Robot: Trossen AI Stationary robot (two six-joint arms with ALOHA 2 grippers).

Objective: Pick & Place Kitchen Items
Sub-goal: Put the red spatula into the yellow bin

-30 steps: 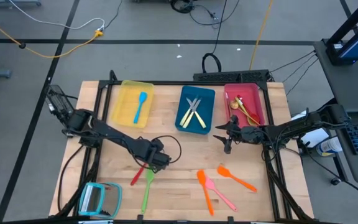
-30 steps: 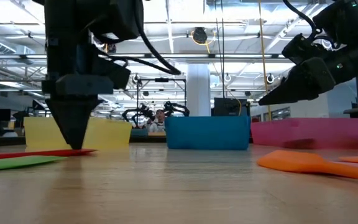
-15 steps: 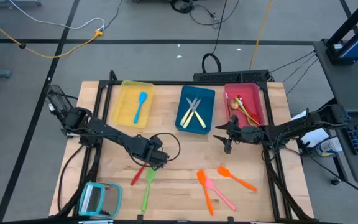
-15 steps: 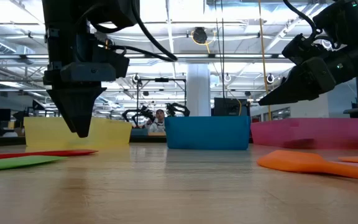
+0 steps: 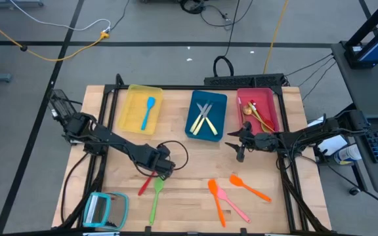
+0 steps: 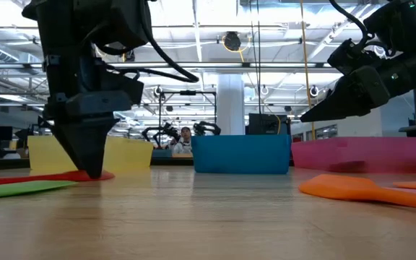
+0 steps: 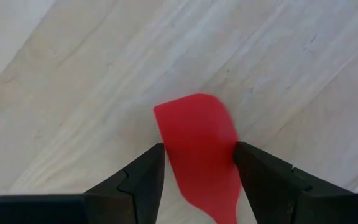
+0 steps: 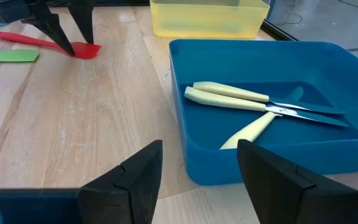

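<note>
My left gripper [image 5: 158, 173] is down at the table over the blade end of the red spatula [image 5: 146, 183]. It is open, with one finger on each side of the blade [image 7: 197, 140]. A green spatula [image 5: 155, 196] lies flat beside the red one. Two orange utensils [image 5: 215, 200] [image 5: 249, 188] and a pink one [image 5: 232, 205] lie on the near right of the table. My right gripper [image 5: 240, 153] hovers open, just right of the blue tray [image 5: 190, 126], touching nothing. My left gripper comes at the red spatula's blade [image 7: 197, 140] from above, pointing down, its fingers [image 7: 145, 177] close to the blade's two long edges. I cannot tell whether they touch it. The spatula lies flat on the table.
The yellow tray [image 5: 128, 118] holds a blue spoon [image 5: 148, 111]. The blue tray holds pale-handled knives [image 8: 253, 102], and the red tray [image 5: 273, 108] holds metal spoons. A teal-framed square object [image 5: 104, 210] sits at the near left corner. Black frame rails run along the table edges.
My left gripper rose off the table by the red spatula, shifted slightly toward the table's left edge, and came down again onto the blade end. The red spatula has stayed flat where it was.
</note>
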